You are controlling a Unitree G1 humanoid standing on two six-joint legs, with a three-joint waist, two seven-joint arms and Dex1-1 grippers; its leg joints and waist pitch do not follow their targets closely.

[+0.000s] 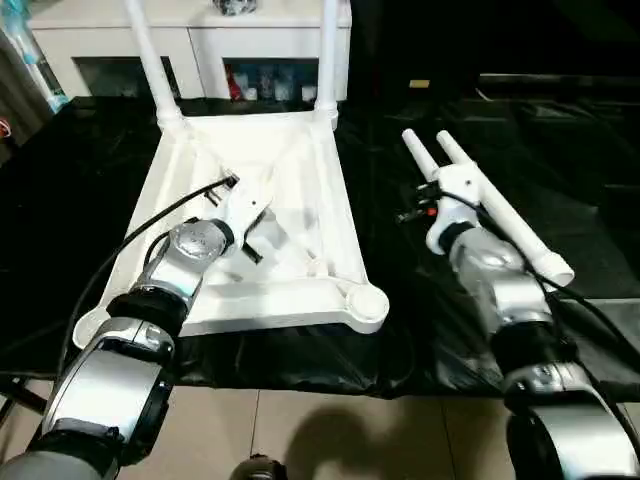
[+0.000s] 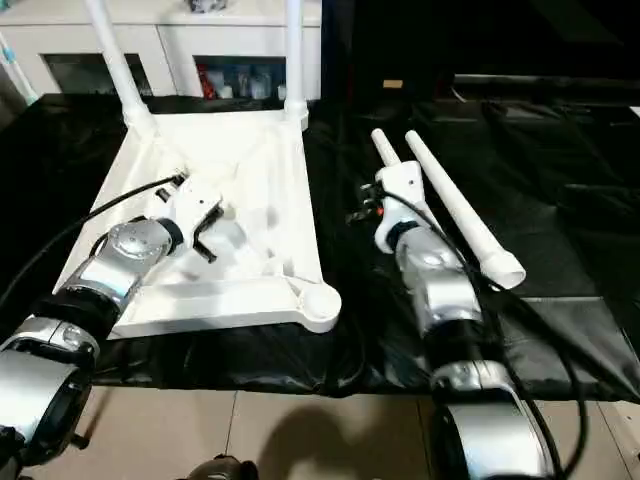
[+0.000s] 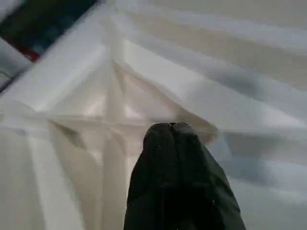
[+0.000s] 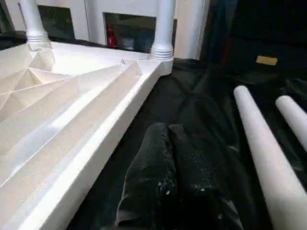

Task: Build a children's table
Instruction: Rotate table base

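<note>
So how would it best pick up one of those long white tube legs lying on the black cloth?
Probably around the mid-length of the nearer long white tapered tube leg, coming straight down from above: it lies flat on the black cloth, with the second leg close alongside.

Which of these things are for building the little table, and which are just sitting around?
For the table:
- tabletop, upside down on the black sheet
- two legs already standing in its far corner sockets
- two loose legs lying beside it

Just sitting around:
- white cabinet at the back, with things behind its glass doors
- black sheet covering the work surface
</note>
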